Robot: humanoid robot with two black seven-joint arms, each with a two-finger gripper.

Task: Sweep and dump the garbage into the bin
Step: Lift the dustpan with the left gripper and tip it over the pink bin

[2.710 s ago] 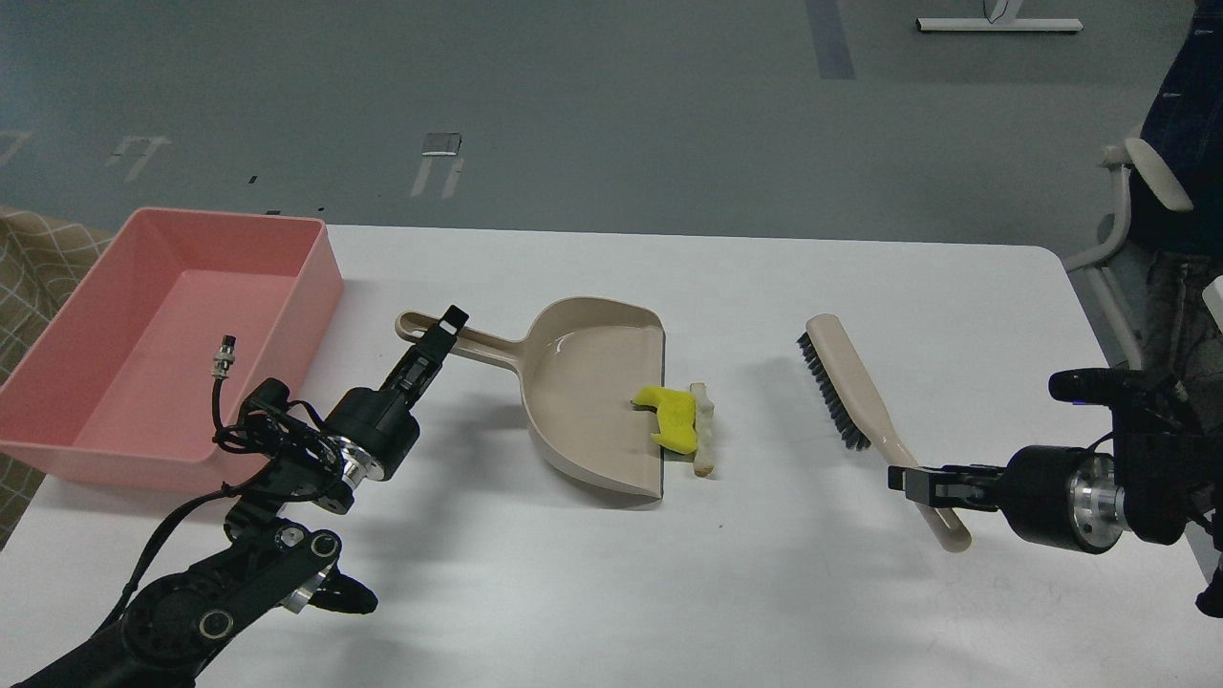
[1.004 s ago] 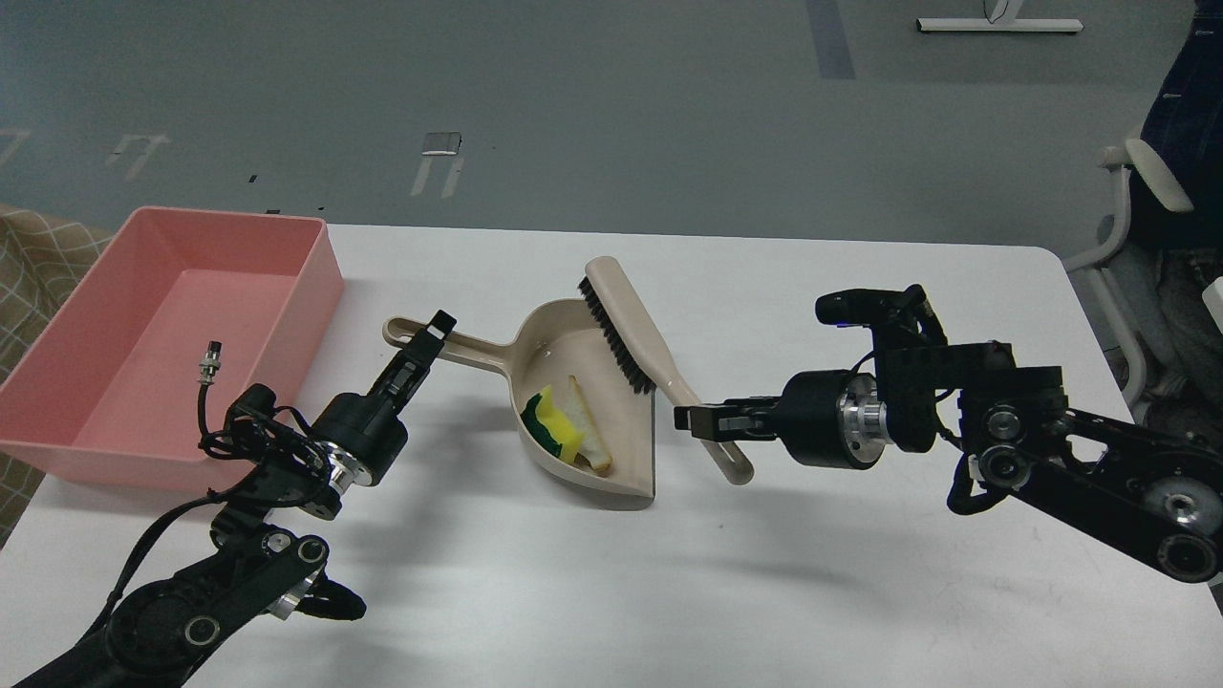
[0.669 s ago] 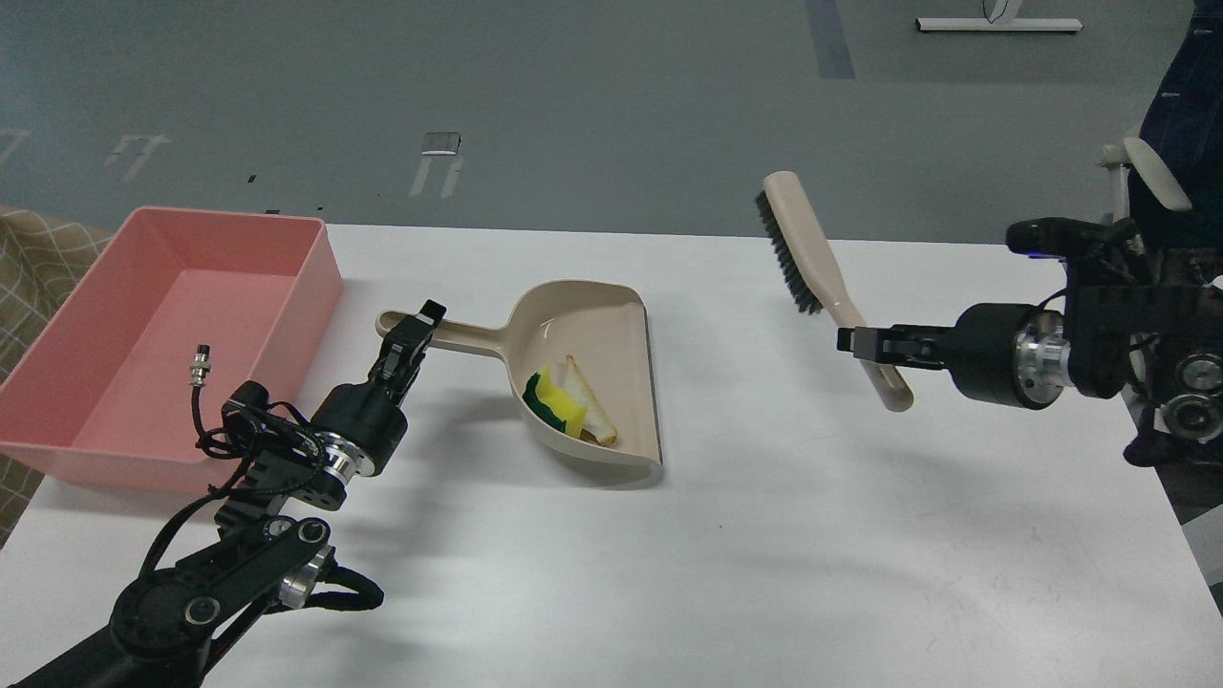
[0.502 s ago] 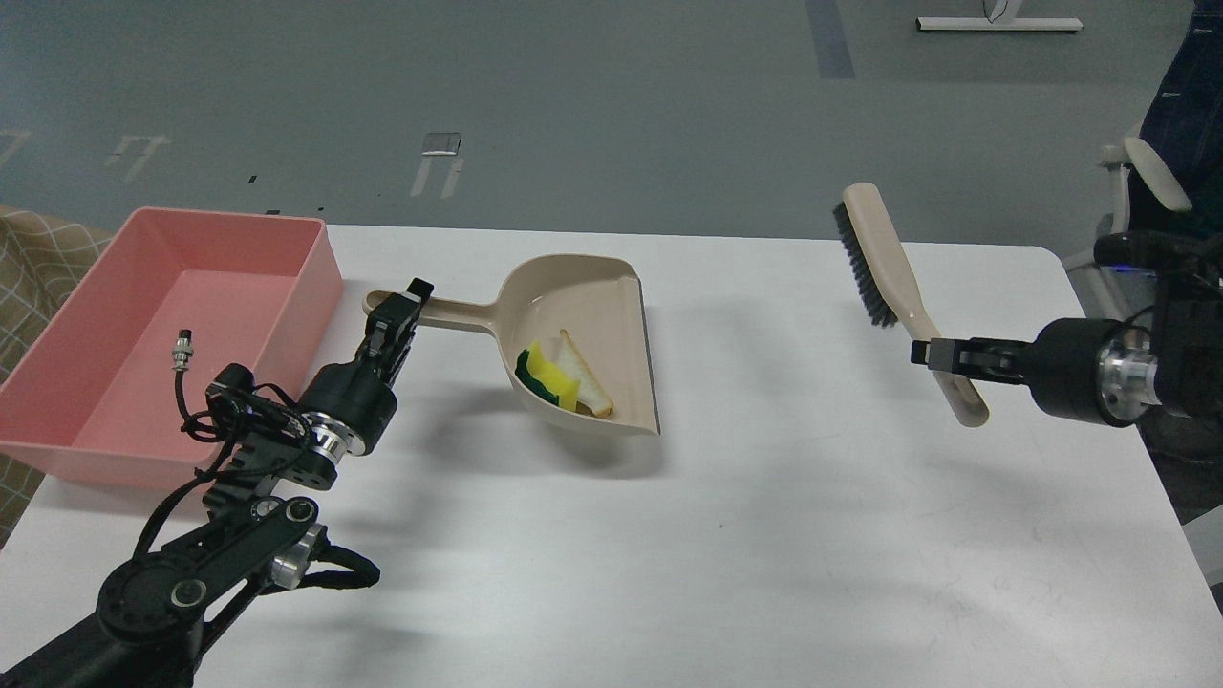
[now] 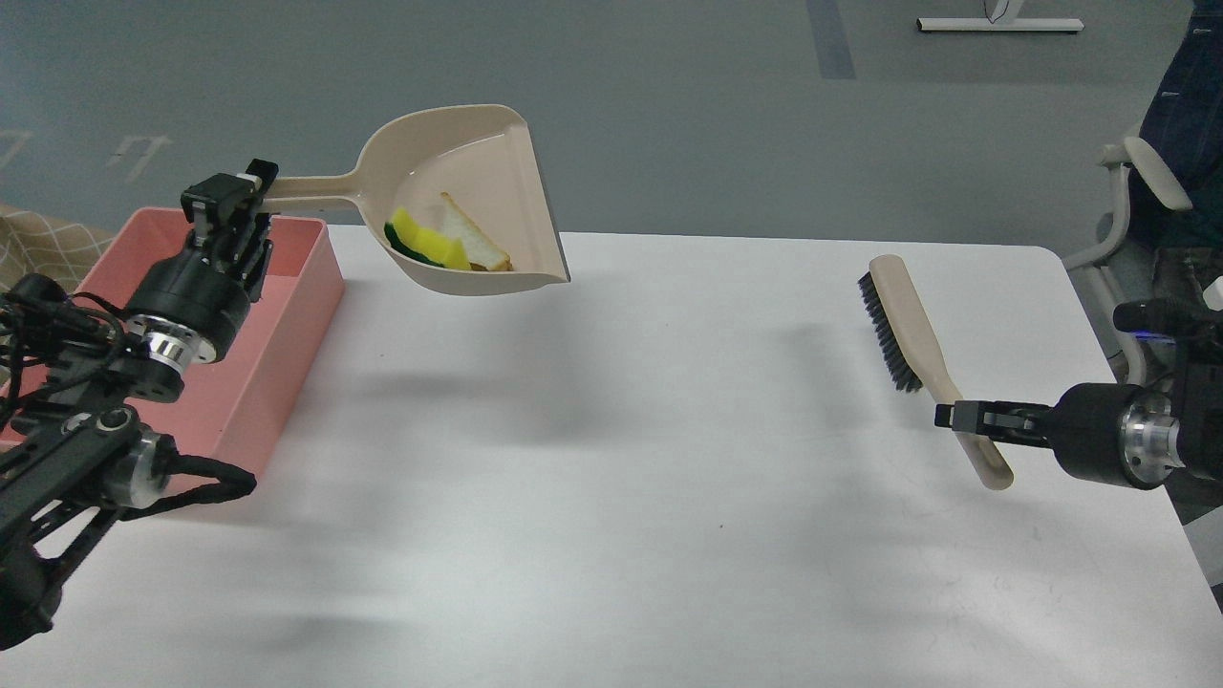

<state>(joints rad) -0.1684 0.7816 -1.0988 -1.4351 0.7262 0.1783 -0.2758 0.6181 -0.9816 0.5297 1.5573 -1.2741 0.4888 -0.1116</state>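
My left gripper (image 5: 234, 199) is shut on the handle of the beige dustpan (image 5: 482, 167) and holds it high above the table, just right of the salmon-pink bin (image 5: 287, 306). In the pan lie the garbage scraps: the yellow and green spongy chunk (image 5: 425, 244) and the cream bread-like strip (image 5: 468, 239). My right gripper (image 5: 955, 417) is shut on the handle of the beige brush (image 5: 908, 320), whose black bristles face left, low over the table's right side.
The white table (image 5: 621, 478) spans the view. My left arm (image 5: 105, 401) covers much of the bin. An office chair (image 5: 1161, 191) stands past the table's right edge. A beige checked cloth (image 5: 38, 244) shows at far left.
My left gripper has lifted the dustpan with the scraps up and to the left, toward the bin. My right gripper has raised the brush slightly over the table on the right.
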